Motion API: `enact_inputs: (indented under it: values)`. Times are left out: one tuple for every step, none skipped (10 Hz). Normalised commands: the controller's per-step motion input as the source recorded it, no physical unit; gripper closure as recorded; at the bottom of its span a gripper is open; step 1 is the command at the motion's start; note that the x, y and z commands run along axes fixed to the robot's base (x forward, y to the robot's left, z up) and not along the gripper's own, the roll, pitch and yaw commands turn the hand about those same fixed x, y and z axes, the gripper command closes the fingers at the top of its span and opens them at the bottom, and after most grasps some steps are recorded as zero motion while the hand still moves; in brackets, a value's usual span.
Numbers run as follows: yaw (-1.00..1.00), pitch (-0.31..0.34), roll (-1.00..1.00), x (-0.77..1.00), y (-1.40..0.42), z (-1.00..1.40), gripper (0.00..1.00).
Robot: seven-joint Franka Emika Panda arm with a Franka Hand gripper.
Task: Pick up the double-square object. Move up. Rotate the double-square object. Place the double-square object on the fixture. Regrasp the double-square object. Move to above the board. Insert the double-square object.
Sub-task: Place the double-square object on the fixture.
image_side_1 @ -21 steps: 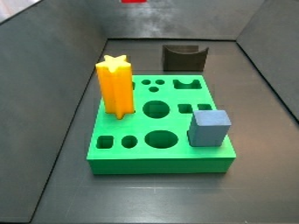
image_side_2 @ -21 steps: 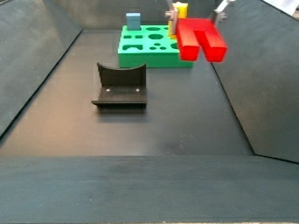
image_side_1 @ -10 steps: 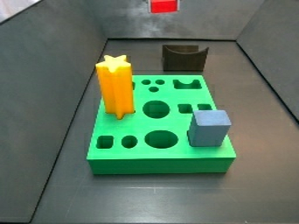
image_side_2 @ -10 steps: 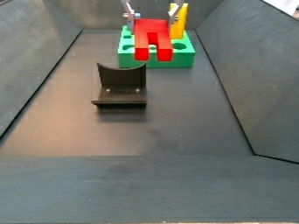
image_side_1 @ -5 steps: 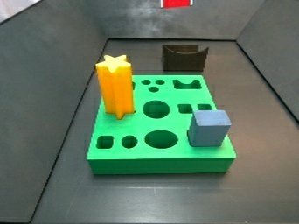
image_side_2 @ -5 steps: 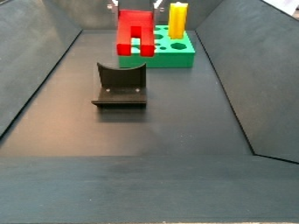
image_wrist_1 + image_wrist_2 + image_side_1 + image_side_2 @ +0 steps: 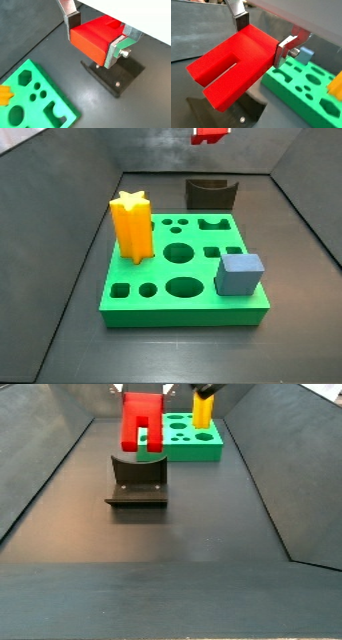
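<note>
We have the double-square object clamped in the gripper, whose silver fingers press on its two opposite flanks near the solid end; the forked end, with its slot, hangs free and points down toward the fixture. In a side view the red piece hangs just above the fixture's curved notch, apart from it as far as we can tell, with the board beyond it to the right. The yellow star and the grey-blue cube stand on the board, well clear of our load.

We judge the piece to be a stiff, light plastic block. Its gloss suggests a slippery skin, so a grip on flat parallel faces, as now, looks safest; the slot's two prongs would give a poorer hold. Because we hold it near one end, the long free part could swing if the pads slip. For the regrasp we would take it across the flat flanks again, near the middle, once it rests in the notch on the dark floor.
</note>
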Motion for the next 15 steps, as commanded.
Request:
enact_inputs:
  values:
    - [-0.15, 0.067, -0.9, 0.21, 0.05, -0.02, 1.0]
    - [-0.14, 0.053, -0.67, 0.12, 0.05, -0.02, 1.0]
    - [-0.12, 0.034, -0.5, 0.07, 0.05, -0.01, 1.0]
    - [-0.11, 0.014, -0.33, 0.06, 0.04, -0.01, 1.0]
    - [-0.1, 0.005, -0.22, 0.06, 0.02, -0.01, 1.0]
    - [-0.08, 0.225, -1.0, 0.13, 0.13, -1.0, 1.0]
    - [-0.1, 0.222, -1.0, 0.13, 0.14, -1.0, 1.0]
    - [-0.14, 0.247, -1.0, 0.15, 0.14, -1.0, 1.0]
    - [-0.16, 0.227, -0.86, 0.17, 0.14, -1.0, 1.0]
    - [-0.2, 0.174, -0.64, 0.18, 0.14, -1.0, 1.0]
    - [-0.22, 0.135, -0.48, 0.19, 0.14, -1.0, 1.0]
    - [-0.23, 0.084, -0.27, 0.19, 0.14, -1.0, 1.0]
    - [-0.22, 0.039, -0.19, 0.2, 0.13, -1.0, 1.0]
    - [-0.2, 0.005, -0.15, 0.18, 0.12, -0.9, 1.0]
    - [-0.16, -0.03, -0.12, 0.14, 0.12, -0.66, 1.0]
